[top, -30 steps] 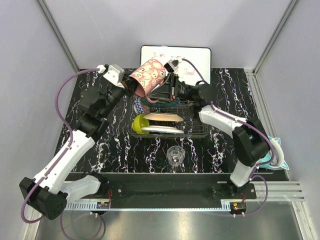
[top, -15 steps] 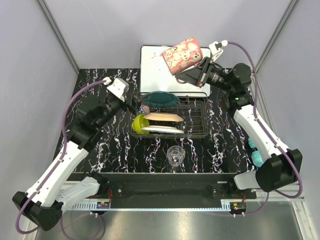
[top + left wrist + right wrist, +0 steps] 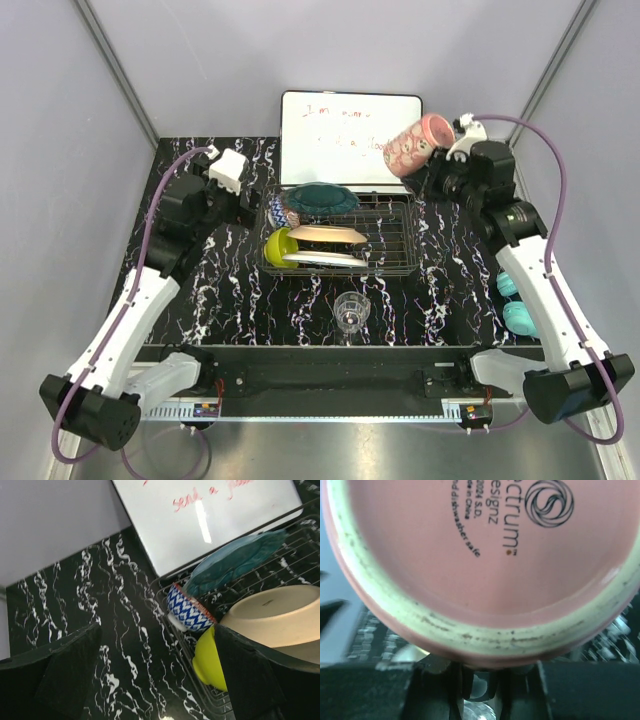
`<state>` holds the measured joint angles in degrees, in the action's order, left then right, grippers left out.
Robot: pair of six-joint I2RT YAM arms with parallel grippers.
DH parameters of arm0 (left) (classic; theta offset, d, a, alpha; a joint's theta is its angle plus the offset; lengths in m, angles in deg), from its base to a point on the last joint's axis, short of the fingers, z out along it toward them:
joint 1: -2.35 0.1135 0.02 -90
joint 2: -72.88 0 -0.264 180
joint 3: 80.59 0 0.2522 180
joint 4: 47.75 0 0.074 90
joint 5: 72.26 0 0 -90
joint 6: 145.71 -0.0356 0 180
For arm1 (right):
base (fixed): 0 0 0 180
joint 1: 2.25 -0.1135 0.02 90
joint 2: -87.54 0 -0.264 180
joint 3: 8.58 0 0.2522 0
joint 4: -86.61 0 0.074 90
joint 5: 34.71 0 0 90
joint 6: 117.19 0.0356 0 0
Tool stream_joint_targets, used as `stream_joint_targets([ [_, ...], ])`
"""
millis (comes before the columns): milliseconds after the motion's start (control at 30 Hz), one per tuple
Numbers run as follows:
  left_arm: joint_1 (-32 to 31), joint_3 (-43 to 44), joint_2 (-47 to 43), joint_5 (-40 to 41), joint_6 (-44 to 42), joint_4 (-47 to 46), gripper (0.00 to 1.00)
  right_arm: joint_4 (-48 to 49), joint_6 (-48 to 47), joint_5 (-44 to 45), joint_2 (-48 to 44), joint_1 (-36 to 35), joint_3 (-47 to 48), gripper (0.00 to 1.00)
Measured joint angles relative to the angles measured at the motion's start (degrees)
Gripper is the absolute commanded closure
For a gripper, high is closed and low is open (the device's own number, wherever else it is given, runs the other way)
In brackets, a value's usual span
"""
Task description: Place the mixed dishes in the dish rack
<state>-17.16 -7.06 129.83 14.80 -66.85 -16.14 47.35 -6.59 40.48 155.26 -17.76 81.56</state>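
High above the black white-veined table [image 3: 215, 295], the left tool [image 3: 248, 205] hovers just off the 9 o'clock side of the low dark wire-grid dish rack [image 3: 395, 245]. Its two fingers [image 3: 65, 675] are spread wide with nothing between them. In the rack's left end, a blue-patterned red-rimmed bowl [image 3: 187, 609] lies tipped at 10 o'clock and a lime-green bowl [image 3: 210, 660] stands on edge at 8 o'clock. A teal plate [image 3: 320, 197] leans along the rack's 12 o'clock wall. Toward 6 o'clock from it lie a peach plate [image 3: 328, 234], then a white plate [image 3: 325, 259]. A clear glass [image 3: 350, 310] stands upright on the table at the rack's 6 o'clock, apart from it. The right tool [image 3: 437, 172] is closed on a pink patterned mug [image 3: 418, 146], held tilted in the air at the rack's 1 o'clock, before the white handwritten whiteboard [image 3: 340, 120]. The mug's printed base fills the right wrist view.
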Motion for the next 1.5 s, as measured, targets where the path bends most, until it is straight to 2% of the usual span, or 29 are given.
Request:
stream_joint_targets([
  [267,1.77,0.46,1.16,1.81,0.44,4.39,0.01,-9.38,-5.11,18.18,-0.68,-1.64,-8.72,1.0],
  [467,3.19,0.63,1.16,3.85,0.48,6.4,0.01,-6.62,-6.27,26.01,0.5,-3.15,-13.92,1.0],
  [667,3.85,0.66,1.16,5.11,0.48,6.71,0.01,-2.73,-6.43,28.06,4.22,-4.59,-16.85,1.0],
  [1000,3.91,0.5,1.03,5.11,1.53,6.64,0.01,1.51,-6.91,30.62,12.98,-12.07,-14.43,1.0],
  [1500,3.91,-0.35,-0.74,5.11,1.7,6.51,0.01,6.56,-5.18,28.68,26.51,-12.28,-13.05,1.0],
])
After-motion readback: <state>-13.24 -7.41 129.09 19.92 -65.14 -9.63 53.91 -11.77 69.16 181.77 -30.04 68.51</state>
